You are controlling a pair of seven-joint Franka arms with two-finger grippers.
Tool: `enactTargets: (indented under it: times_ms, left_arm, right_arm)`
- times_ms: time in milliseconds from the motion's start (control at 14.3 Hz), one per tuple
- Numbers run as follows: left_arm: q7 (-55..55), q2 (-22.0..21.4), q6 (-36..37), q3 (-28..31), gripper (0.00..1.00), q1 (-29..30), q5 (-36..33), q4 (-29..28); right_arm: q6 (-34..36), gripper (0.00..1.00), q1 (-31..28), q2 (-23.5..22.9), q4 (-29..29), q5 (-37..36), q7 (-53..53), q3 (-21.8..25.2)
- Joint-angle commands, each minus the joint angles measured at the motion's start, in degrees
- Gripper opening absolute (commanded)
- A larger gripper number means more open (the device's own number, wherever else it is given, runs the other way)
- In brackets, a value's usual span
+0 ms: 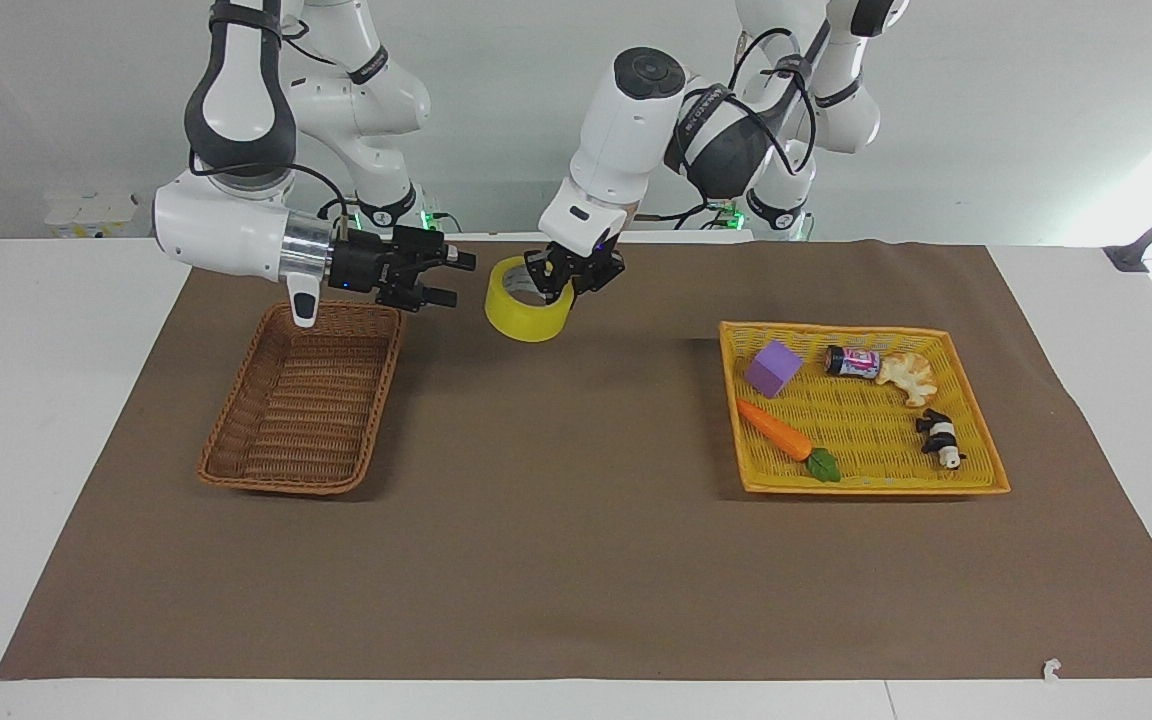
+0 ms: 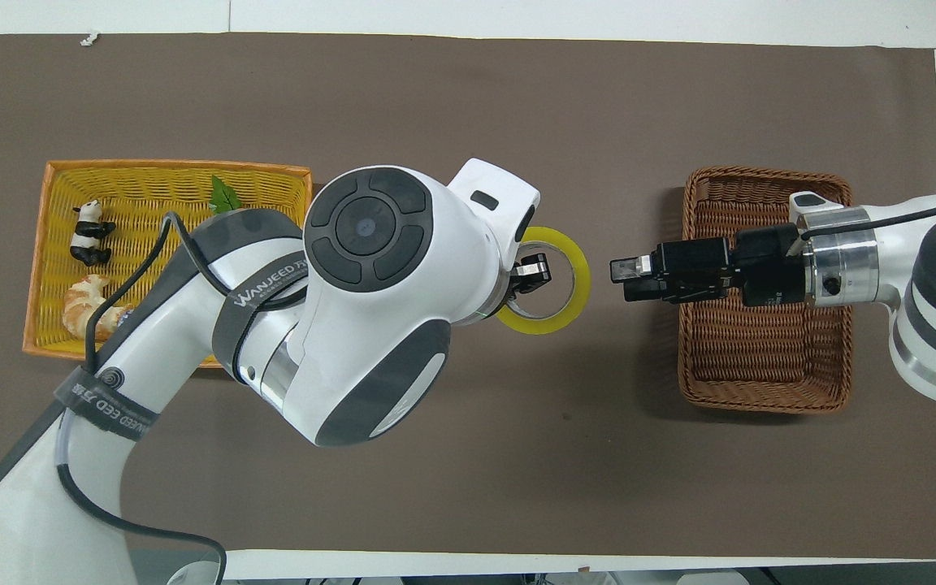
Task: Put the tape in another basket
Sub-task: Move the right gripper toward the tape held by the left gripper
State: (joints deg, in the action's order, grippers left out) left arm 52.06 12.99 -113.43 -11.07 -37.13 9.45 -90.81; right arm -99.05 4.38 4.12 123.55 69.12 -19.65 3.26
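The left claw [image 1: 574, 278] is clamped on the wall of the tape [image 1: 528, 299], holding the yellow roll up over the brown mat [image 1: 576, 560] between the two baskets, while the right claw [image 1: 448, 279] points at it with jaws spread wide, just short of the roll and over the mat beside the brown wicker basket [image 1: 302, 410]. The step in hand looks like a hand-over. To do it well, the right claw should close on a free part of the ring, clear of the left claw's fingers, and grip firmly before the left lets go.
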Motion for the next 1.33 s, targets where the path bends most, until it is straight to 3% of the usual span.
enactTargets:
  times_ms: [0,421,1262]
  left_arm:
    - [0.7,0.8,1.5,0.3,0.00,-0.4,0.5,2.2]
    - [0.7,0.8,1.6,0.3,0.00,-0.5,0.4,2.2]
    - [0.6,0.8,2.0,0.3,0.00,-0.5,0.1,2.2]
  right_arm:
    - [-2.4,0.99,1.2,0.4,1.3,1.7,-1.4,0.0]
    - [-6.2,0.99,3.9,0.4,1.4,2.6,-2.0,0.0]
    - [-6.5,0.97,4.9,-0.7,2.0,2.7,-10.8,0.0]
